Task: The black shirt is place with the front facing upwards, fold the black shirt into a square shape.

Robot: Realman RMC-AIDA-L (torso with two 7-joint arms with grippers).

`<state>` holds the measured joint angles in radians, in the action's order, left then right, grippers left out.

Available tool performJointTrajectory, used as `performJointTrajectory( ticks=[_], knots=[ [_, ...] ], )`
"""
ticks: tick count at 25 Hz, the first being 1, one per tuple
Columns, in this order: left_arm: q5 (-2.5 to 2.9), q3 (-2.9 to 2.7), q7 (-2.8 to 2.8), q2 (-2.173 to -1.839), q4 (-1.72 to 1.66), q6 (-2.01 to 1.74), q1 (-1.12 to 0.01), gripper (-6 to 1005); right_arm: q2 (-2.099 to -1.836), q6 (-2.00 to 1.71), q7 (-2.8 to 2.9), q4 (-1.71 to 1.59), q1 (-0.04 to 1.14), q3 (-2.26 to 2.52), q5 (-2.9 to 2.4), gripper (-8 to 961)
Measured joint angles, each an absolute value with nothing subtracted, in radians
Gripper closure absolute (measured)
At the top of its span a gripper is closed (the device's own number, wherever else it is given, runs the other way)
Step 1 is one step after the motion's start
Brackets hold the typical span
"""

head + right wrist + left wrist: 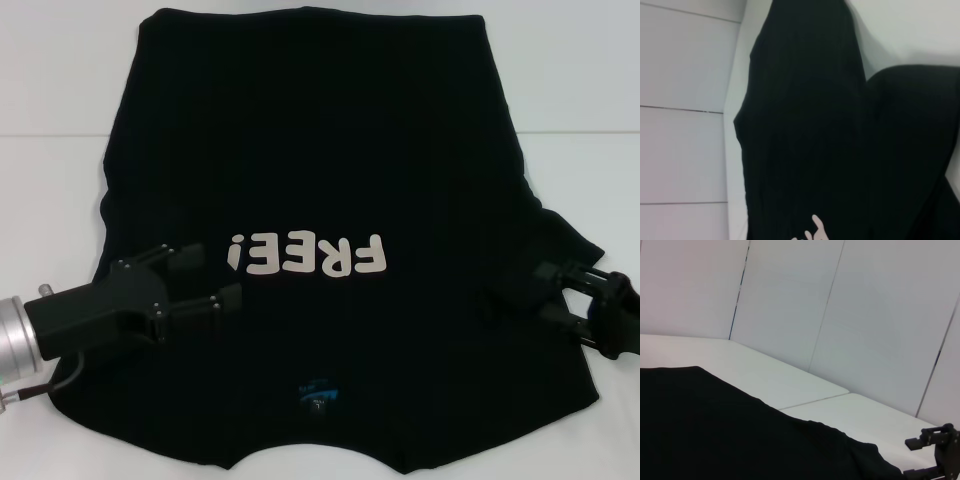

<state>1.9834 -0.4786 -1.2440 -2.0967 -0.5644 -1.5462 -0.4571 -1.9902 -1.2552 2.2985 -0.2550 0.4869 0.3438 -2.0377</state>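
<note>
- Black shirt [320, 180] lies spread on the white worktop [60, 90], filling the middle of the head view; collar and blue neck label [318, 390] at lower centre, hem at the top, "FREE!" lettering [305, 257] upside down mid-frame.
- Left tool [205, 280] at lower left of the frame, over the shirt's side just beside the lettering; fingers apart, nothing between them.
- Right tool [515, 290] at right-centre edge, over the shirt's other side. Black on black, so hard to read; fingers look apart, probably not clamped on cloth.
- Neither side edge seems turned inward yet, body looks full width; the sleeve on the right still bulges out near the right tool. Not certain.
- Step, as judged: side folds not yet made, lengthwise fold not yet made.
- Next move likely calls for both tools to pinch the collar end or the hem corners together and carry that edge over evenly, keeping the cloth flat so the shape ends up square.
</note>
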Motion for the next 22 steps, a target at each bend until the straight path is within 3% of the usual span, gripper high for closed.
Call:
performJointTrajectory(
  ticks=[6,22],
  knots=[
    [1.983,-0.478,-1.245,-2.097,-0.564,-1.548,-0.455,91,-2.007,-1.203,2.298,-0.261,0.501,0.36,-2.037,222],
    [1.983,-0.479,-1.25,-2.097,-0.564,-1.55,-0.458,91,-2.009,-1.121,2.298,-0.255,0.551,0.399,-2.037,220]
  ],
)
